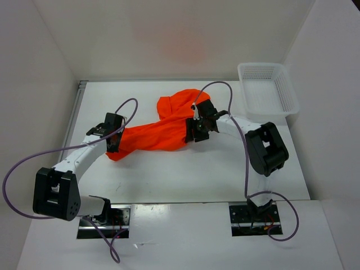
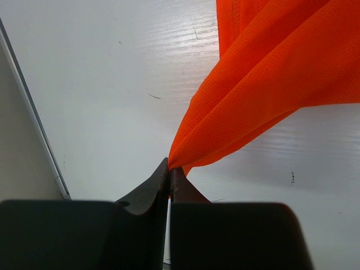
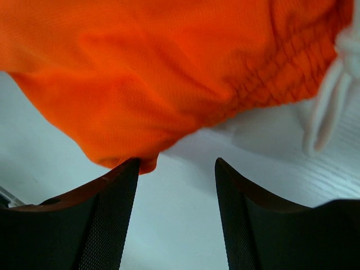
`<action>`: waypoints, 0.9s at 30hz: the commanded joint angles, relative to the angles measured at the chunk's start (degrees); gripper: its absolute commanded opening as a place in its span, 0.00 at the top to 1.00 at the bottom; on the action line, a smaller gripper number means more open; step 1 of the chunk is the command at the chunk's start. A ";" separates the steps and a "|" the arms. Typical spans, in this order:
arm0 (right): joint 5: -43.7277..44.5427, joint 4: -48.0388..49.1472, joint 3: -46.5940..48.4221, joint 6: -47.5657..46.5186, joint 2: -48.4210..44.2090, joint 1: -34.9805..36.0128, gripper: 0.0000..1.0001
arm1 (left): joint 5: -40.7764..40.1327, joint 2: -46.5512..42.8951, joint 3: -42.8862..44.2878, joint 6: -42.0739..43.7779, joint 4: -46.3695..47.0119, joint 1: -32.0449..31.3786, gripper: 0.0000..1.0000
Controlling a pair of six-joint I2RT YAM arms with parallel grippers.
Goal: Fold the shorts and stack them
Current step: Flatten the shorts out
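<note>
The orange shorts [image 1: 160,130] lie twisted across the middle of the white table, bunched at the far end. My left gripper [image 1: 114,145] is shut on a corner of the shorts [image 2: 247,84] at their left end; the fabric fans out from the tips [image 2: 170,167]. My right gripper [image 1: 194,135] is open at the shorts' right side. In the right wrist view the gathered waistband [image 3: 292,62] and the white drawstring [image 3: 329,109] hang just beyond my open gripper [image 3: 177,163], and the left finger [image 3: 107,219] touches the cloth's edge.
A white mesh plastic basket [image 1: 266,89] stands at the back right corner of the table [image 1: 185,174]. White walls enclose the table on three sides. Purple cables loop off both arms.
</note>
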 commanded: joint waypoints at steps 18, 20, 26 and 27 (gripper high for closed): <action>27.43 -1.38 23.82 6.85 12.06 5.39 0.34 | -1.93 -1.39 0.37 0.16 0.08 -0.08 1.00; 27.43 -1.38 23.82 6.85 11.53 5.39 0.34 | -1.93 -1.39 0.36 0.16 0.08 -0.08 1.00; 26.90 -0.16 26.71 7.46 17.49 5.39 0.34 | -1.93 -1.39 -0.17 0.16 0.08 -0.08 1.00; 28.04 -0.15 27.77 7.46 18.64 5.39 0.33 | -1.93 -1.39 -0.17 0.16 0.08 -0.08 1.00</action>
